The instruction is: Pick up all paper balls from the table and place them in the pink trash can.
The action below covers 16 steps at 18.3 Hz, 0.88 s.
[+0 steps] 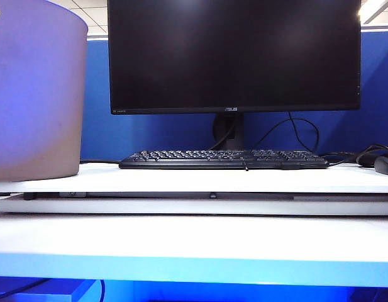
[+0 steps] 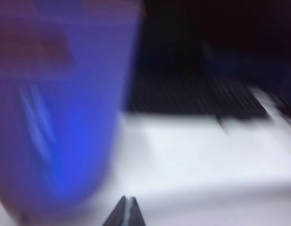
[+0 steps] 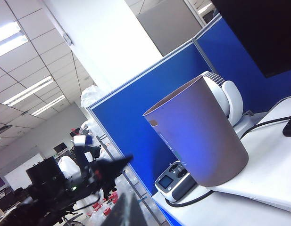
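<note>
Since no paper balls show on the worktop [image 1: 194, 239] in any view, the pickup step looks finished or nearly so; the pink trash can [image 1: 33, 94] stands at the worktop's left, beside the keyboard [image 1: 224, 159] and monitor [image 1: 234, 55]. Left pincer [image 2: 128, 212] is closed, likely holding something, near the can's base in a blurred view. Right pincer [image 3: 125, 207] reads closed, empty, off to the side; next move calls for checking for leftover balls.
</note>
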Tool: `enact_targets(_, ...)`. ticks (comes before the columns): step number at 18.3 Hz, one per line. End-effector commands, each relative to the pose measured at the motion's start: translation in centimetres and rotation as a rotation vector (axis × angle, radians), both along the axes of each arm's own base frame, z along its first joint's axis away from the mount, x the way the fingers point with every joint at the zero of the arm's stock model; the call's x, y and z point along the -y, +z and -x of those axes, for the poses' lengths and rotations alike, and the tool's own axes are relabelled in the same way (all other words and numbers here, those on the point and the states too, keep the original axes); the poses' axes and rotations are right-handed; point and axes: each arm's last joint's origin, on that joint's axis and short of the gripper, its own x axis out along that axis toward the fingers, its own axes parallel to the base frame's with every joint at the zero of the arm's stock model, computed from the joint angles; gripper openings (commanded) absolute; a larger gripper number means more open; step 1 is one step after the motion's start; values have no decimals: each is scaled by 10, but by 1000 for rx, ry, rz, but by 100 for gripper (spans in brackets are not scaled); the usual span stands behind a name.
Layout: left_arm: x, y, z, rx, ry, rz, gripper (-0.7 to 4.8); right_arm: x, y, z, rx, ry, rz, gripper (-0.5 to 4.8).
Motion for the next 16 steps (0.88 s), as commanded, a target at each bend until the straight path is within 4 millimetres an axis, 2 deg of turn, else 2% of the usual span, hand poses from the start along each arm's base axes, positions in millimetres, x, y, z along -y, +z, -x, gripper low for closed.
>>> enact_targets(1,-3,-9,-10,164,204,-49,-5,0,2,2,22,10,10,-5)
enact_targets(4,-2,-35,-16,100,238,-74,-5,0,2,2,22,10,10,-5)
enact_targets(8,-3,-56,-21,66,230,-42,-5,0,2,2,22,10,10,-5)
enact_targets(11,-11,-66,-25,71,167,14,-5,0,2,2,22,10,10,-5)
enact_targets(16,-25,-77,-21,88,270,11,-5,0,2,2,22,9,10,-5)
